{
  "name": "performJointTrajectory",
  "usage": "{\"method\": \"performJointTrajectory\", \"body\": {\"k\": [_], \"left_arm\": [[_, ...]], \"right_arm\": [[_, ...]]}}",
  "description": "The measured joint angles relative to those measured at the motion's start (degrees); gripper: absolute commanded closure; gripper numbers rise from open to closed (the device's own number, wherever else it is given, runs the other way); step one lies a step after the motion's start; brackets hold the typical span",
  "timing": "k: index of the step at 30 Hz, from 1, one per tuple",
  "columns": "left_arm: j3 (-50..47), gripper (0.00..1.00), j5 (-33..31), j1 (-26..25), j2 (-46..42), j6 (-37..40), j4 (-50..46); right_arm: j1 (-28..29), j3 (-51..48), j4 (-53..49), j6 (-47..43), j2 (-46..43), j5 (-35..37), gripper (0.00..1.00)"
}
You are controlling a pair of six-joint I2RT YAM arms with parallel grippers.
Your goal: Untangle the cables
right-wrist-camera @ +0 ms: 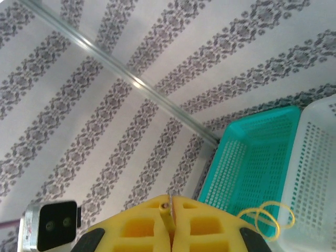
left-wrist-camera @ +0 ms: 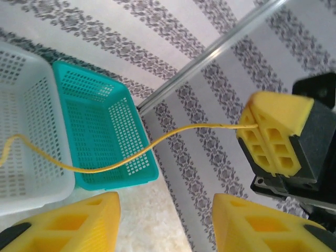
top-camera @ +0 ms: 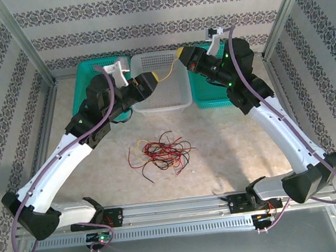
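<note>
The right pincer (right-wrist-camera: 170, 207), pressed together, pinches the yellow cable (left-wrist-camera: 157, 140) by its end. From there it runs toward nine o'clock, passing at twelve o'clock of the spread left pincer (left-wrist-camera: 165, 215) without touching it.

A yellow cable (left-wrist-camera: 157, 144), a red-black-yellow tangle (top-camera: 161, 151), a white basket (top-camera: 163, 105), teal baskets (top-camera: 90, 73), grey floral-striped wallpaper (top-camera: 145, 20).

white basket (top-camera: 161, 105): perforated plastic | frame rail (right-wrist-camera: 131, 81): shiny metal | yellow cable (left-wrist-camera: 94, 170): smooth
</note>
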Motion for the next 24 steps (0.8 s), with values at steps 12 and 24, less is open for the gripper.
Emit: {"method": "performJointTrajectory", "body": {"k": [12,24], "left_arm": [[-7.5,0.55,2.3,0.7,5.2,-18.6,11.6],[-7.5,0.71,4.8,5.2,10.6,-27.0,22.5]], "right_arm": [[3.9,-7.8,11.3,0.8,-1.5,7.7,1.00],[6.5,-12.7,17.4,2.0,-3.5,8.7,1.00]]}}
